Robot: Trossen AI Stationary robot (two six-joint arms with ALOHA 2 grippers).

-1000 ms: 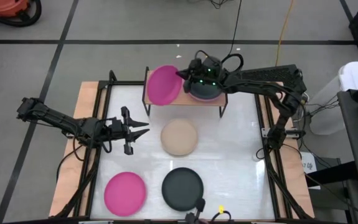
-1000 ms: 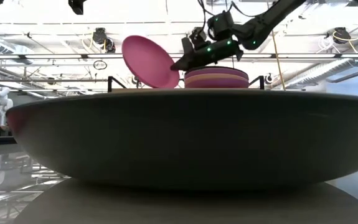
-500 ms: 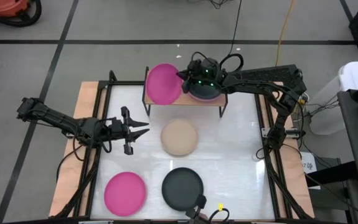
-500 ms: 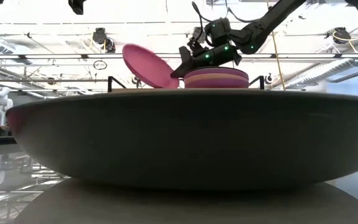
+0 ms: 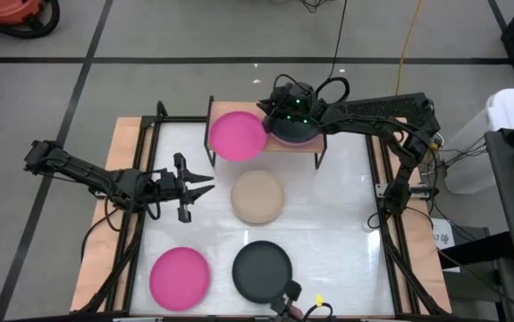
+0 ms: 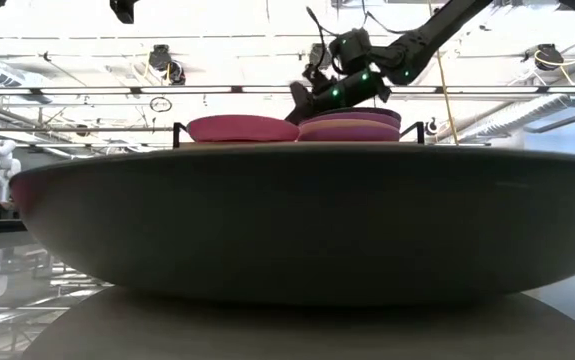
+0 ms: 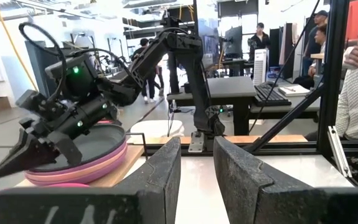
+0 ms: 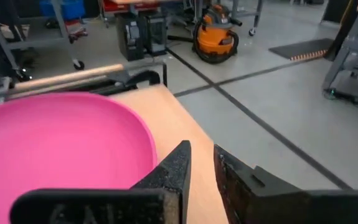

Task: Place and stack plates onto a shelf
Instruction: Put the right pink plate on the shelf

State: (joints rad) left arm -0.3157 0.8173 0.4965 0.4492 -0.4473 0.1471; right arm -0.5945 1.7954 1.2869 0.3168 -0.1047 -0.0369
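Plates on the shelf (image 5: 315, 146) so far: a stack (image 6: 349, 125) under the right arm, plus a pink plate (image 5: 237, 136) lying flat beside it. Three wait on the table: beige (image 5: 257, 197), grey (image 5: 262, 271), another pink (image 5: 180, 276). Right gripper (image 5: 263, 105), fingers slightly parted and empty, sits just beside that pink plate's rim. Left gripper (image 5: 205, 185) hovers half open, empty, near the beige one.

Right gripper (image 5: 263, 106) at table's far side, jaws slightly parted. Left gripper (image 5: 205, 184) idle mid-left, jaws parted.
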